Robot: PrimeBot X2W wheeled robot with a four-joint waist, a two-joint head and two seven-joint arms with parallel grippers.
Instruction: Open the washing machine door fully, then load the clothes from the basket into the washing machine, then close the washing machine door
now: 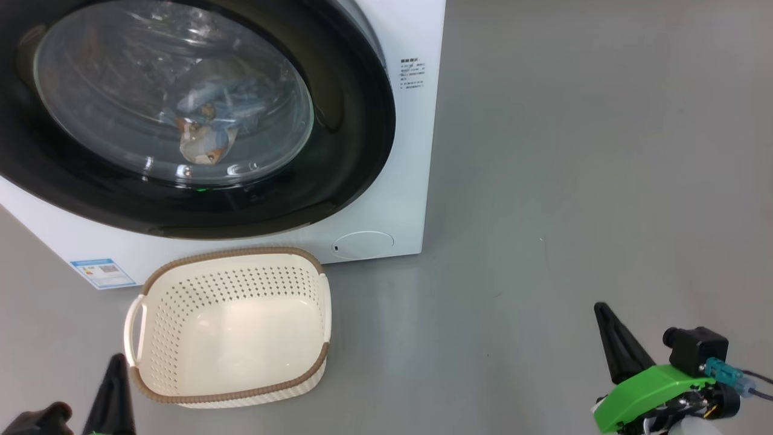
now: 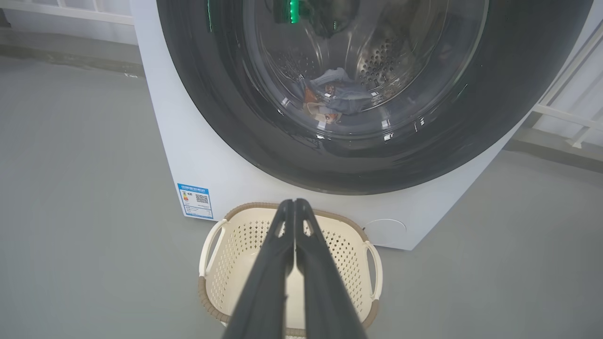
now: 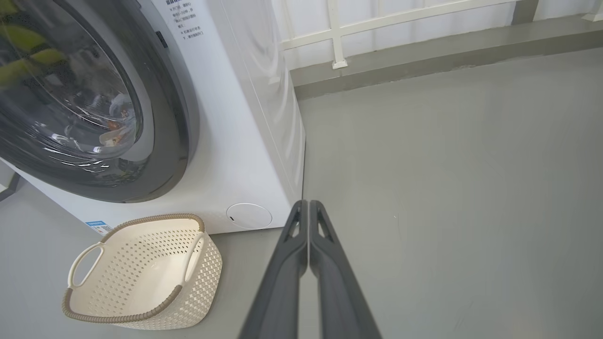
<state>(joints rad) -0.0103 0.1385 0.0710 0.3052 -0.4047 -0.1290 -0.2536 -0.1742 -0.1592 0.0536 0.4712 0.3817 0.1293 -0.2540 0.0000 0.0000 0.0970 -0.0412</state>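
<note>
The washing machine door is seen shut, the clothes lying behind its glass, and the basket is found empty just below. The left end effector and right end effector are pressed closed on nothing. The door lies ahead, nearer the left.

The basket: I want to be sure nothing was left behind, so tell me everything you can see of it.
The basket is a small rectangular tub of cream plastic, its walls perforated, with a brown woven-look rim and white side handles. It is empty and stands upright on the grey floor, close before the washing machine; whether it touches the machine cannot be told.
</note>
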